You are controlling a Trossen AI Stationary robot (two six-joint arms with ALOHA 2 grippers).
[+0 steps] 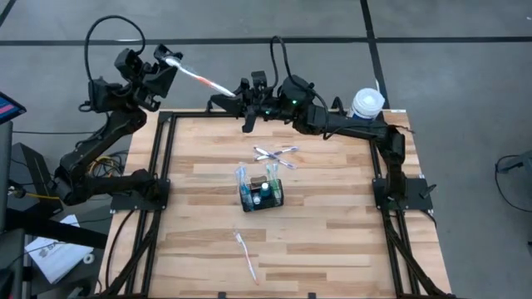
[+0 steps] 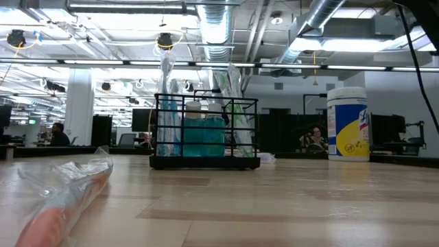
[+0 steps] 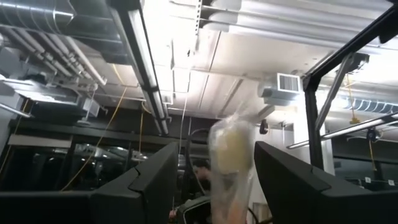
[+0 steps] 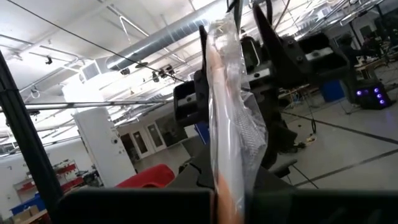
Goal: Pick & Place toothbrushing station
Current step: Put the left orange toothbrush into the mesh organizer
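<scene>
A wrapped toothbrush [image 1: 199,79], orange and white in clear film, hangs in the air past the table's far edge, spanning between my two grippers. My left gripper [image 1: 166,65] is part open around one end and my right gripper [image 1: 226,100] is shut on the other. The black wire-mesh station basket [image 1: 262,195] stands on its base at the table's middle. It holds wrapped toothbrushes and a blue-green bottle, and it also shows in the low view [image 2: 206,134]. My left gripper [image 3: 216,146] has the wrapped toothbrush [image 3: 231,155] between its two fingers, at one end. The brush lies closer to one finger and runs on along the fingers, lifted clear of the table. My right gripper [image 4: 230,199] pinches the toothbrush's other end [image 4: 225,186] between its two fingers, film and all. It comes level from the table's right side. The brush [image 4: 227,112] runs on along the fingers toward my left gripper, lifted clear of the table.
Two wrapped toothbrushes [image 1: 274,155] lie crossed on the table beyond the basket. Another one [image 1: 245,253] lies near the front edge, close to the low camera [image 2: 62,199]. A white-and-yellow wipes tub [image 1: 366,104] stands at the far right corner.
</scene>
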